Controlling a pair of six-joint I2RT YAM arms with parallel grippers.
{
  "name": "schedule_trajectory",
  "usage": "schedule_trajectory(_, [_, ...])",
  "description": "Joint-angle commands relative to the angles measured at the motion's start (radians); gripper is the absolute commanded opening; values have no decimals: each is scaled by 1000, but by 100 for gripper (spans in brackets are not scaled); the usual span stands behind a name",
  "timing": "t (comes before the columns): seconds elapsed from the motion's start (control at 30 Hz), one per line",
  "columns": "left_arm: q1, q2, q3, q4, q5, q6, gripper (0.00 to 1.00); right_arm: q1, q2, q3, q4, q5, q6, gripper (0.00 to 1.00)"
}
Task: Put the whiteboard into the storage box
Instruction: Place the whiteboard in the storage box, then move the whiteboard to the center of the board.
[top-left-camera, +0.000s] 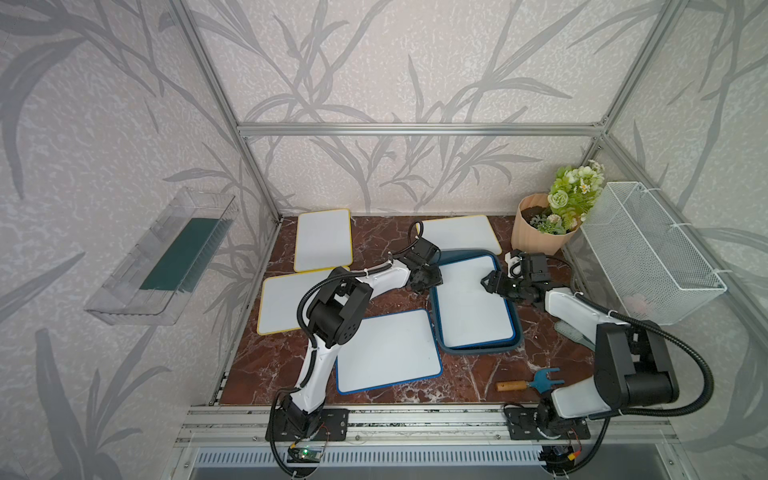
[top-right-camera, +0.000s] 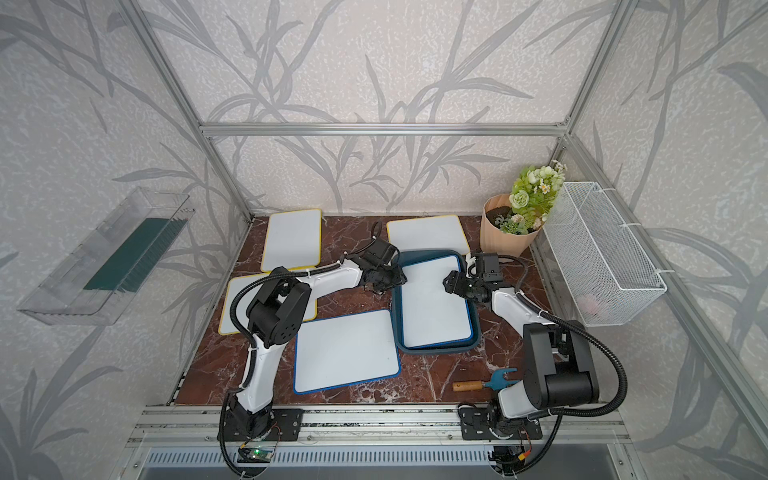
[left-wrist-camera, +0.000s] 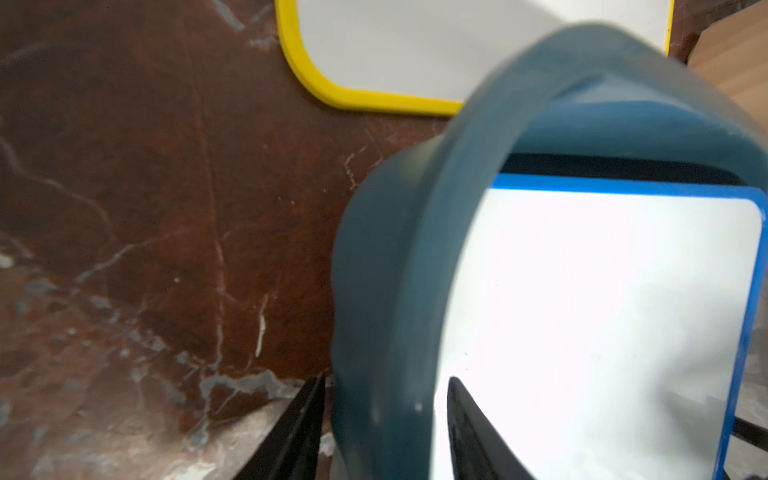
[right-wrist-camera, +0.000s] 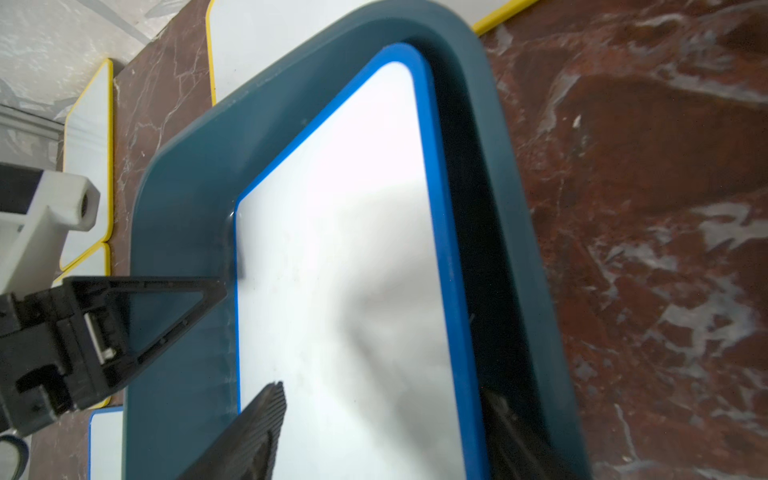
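My right claw (top-left-camera: 487, 284) hangs with its jaws wide over the long side of the storage box (top-left-camera: 478, 351) nearest its own arm. One finger is above the whiteboard (top-left-camera: 473, 303), the other above the dark gap between the board's blue frame and the box wall, and nothing is between them. My left claw (top-left-camera: 424, 286) is at the box's opposite long side, closed on the wall itself with one finger outside and one inside. The whiteboard lies inside the box, tight against the wall on the left-claw side; I cannot tell whether it sits quite flat.

As I judge it, the step in hand is letting go cleanly. I would lift the right claw straight up from the box with the jaws wide, so neither finger hooks the blue frame or the rim and drags the board out. I would hold the left grip until the right is clear.

Above the box the way is open. A yellow-framed whiteboard (top-left-camera: 461, 235) lies at the box's far end, against its rim. A blue-framed whiteboard (top-left-camera: 386, 353) lies just beside its left-claw side. On the right-arm side the table (top-left-camera: 536, 328) is bare close to the box, so I would retreat that way.
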Motion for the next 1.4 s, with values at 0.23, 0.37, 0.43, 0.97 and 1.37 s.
schedule_trajectory(0.23, [-9,-25,17,-33,-12,27,50,-2,41,83,-128,200,-68,88])
schedule_trajectory(0.37, [-3,-42,23,-72,-32,67,53,-1,46,99,-142,256,-76,92])
schedule_trajectory(0.43, [3,-58,15,-86,-45,88,57,-2,45,107,-147,271,-81,93])
schedule_trajectory(0.97, [76,-288,-199,-149,-172,196,77,200,-197,122,-149,388,-75,99])
schedule_trajectory(1.37, [149,-506,-477,-178,-246,178,78,690,-182,173,-212,536,-2,99])
